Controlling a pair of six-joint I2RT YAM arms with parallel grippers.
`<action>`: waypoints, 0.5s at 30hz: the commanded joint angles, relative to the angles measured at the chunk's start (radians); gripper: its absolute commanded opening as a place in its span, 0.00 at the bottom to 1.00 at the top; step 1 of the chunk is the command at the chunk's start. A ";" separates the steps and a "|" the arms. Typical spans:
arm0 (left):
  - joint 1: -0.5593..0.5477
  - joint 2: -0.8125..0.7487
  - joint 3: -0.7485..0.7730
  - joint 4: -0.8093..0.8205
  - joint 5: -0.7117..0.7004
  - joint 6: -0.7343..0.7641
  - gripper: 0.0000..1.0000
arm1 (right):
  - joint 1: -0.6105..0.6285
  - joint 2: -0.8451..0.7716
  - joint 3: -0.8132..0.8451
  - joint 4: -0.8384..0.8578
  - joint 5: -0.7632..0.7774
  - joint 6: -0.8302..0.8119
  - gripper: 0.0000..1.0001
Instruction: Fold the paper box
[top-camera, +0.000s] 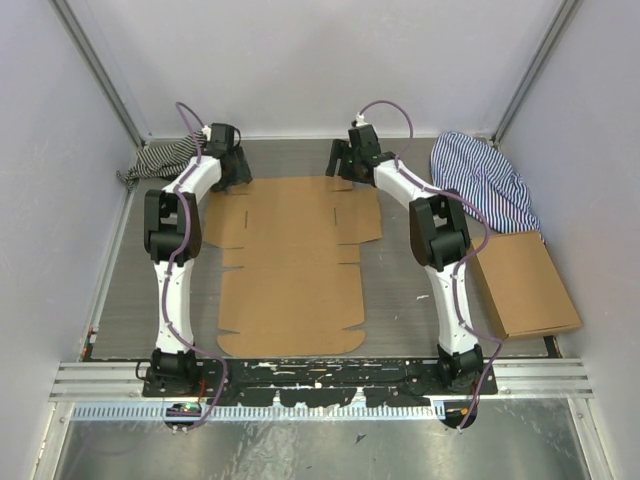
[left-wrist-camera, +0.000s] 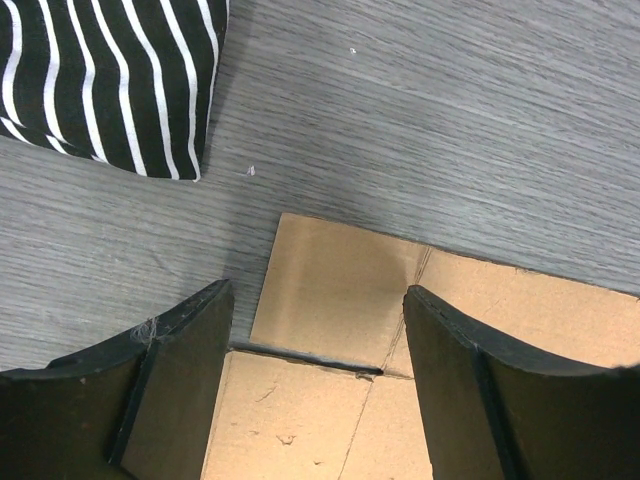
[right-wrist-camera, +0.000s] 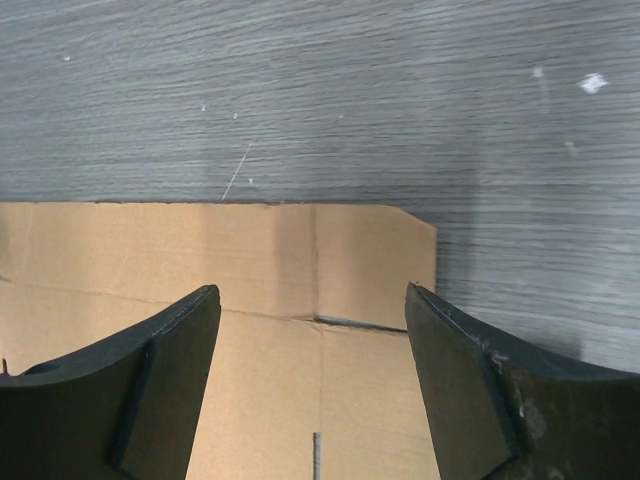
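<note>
The paper box (top-camera: 292, 265) lies flat on the grey table as an unfolded brown die-cut sheet with flaps and slits. My left gripper (top-camera: 232, 172) hovers over its far-left corner, jaws open. In the left wrist view the corner flap (left-wrist-camera: 330, 290) and a slit show between the fingers (left-wrist-camera: 180, 370), and nothing is held. My right gripper (top-camera: 343, 165) hangs over the far-right corner, also open. The right wrist view shows that corner flap (right-wrist-camera: 370, 265) and its slit between the spread fingers (right-wrist-camera: 460, 380). Neither gripper visibly touches the cardboard.
A black-and-white striped cloth (top-camera: 160, 158) (left-wrist-camera: 110, 80) lies bunched at the back left. A blue striped cloth (top-camera: 482, 180) sits at the back right, with a smooth cardboard rectangle (top-camera: 525, 283) in front of it. Walls enclose three sides.
</note>
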 joint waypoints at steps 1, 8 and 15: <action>-0.009 0.007 -0.037 -0.068 0.031 -0.007 0.75 | -0.011 -0.111 -0.037 0.020 0.099 -0.005 0.80; -0.009 0.010 -0.037 -0.071 0.033 -0.004 0.75 | -0.033 -0.057 0.012 -0.030 0.086 0.003 0.80; -0.008 0.011 -0.033 -0.073 0.036 -0.004 0.75 | -0.061 0.017 0.064 -0.027 -0.032 0.013 0.79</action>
